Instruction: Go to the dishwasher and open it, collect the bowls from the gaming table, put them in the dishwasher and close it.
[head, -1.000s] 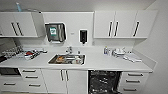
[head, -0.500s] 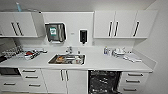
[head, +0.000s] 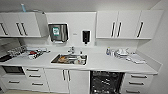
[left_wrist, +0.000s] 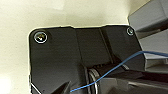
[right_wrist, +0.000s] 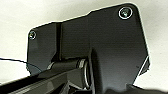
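The dishwasher (head: 106, 82) sits under the white counter, right of the sink cabinet. Its front is shut, showing a dark, shiny door with reflections. I face it from a little way back, with the kitchen wall straight ahead. The bowls and the gaming table are out of view.
A white counter (head: 107, 64) runs the width of the wall, with a steel sink (head: 69, 59) holding dishes. Crockery (head: 122, 53) lies at the counter's right, more items (head: 32, 53) at its left. Drawers (head: 136, 83) flank the dishwasher on the right. White upper cabinets (head: 120, 25) hang above.
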